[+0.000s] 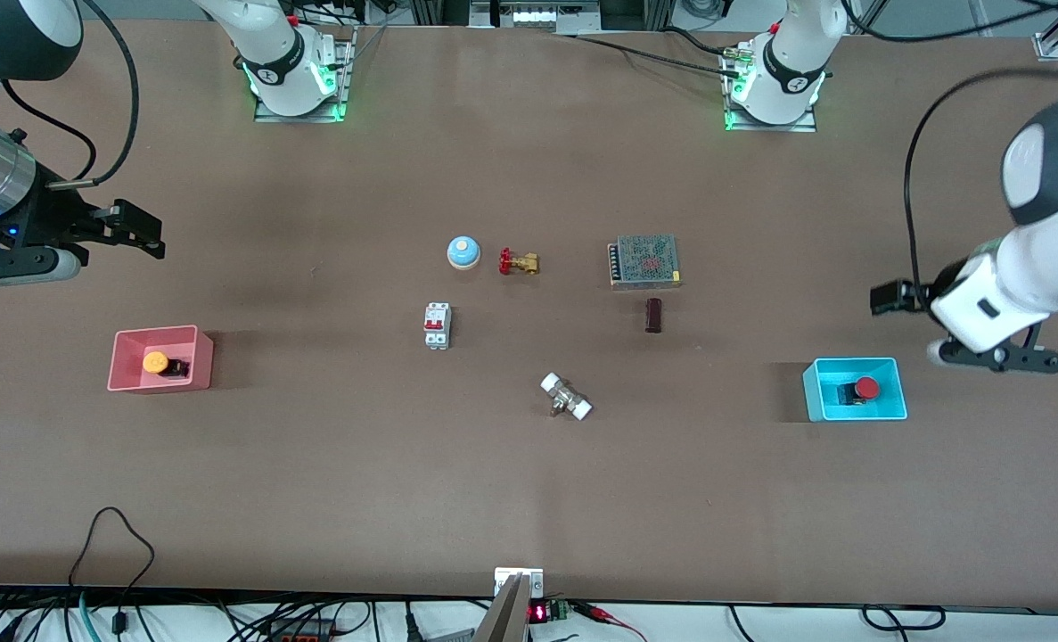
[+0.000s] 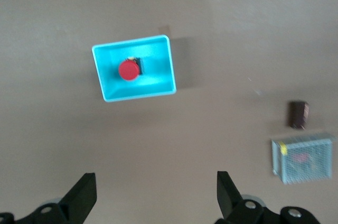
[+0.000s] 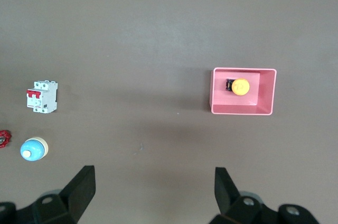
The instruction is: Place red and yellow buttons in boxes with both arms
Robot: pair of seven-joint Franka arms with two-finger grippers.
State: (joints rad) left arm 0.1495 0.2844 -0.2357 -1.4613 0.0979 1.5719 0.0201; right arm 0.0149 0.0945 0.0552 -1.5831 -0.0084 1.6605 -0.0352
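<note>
The orange-yellow button lies in the pink-red box toward the right arm's end of the table; the right wrist view shows the button in the box. The red button lies in the cyan-blue box toward the left arm's end; the left wrist view shows the button in the box. My right gripper is open and empty, raised over bare table beside the pink box. My left gripper is open and empty, raised beside the cyan box.
In the table's middle lie a blue-domed bell, a brass valve with a red handle, a white circuit breaker, a mesh-covered power supply, a dark cylinder and a white-ended fitting.
</note>
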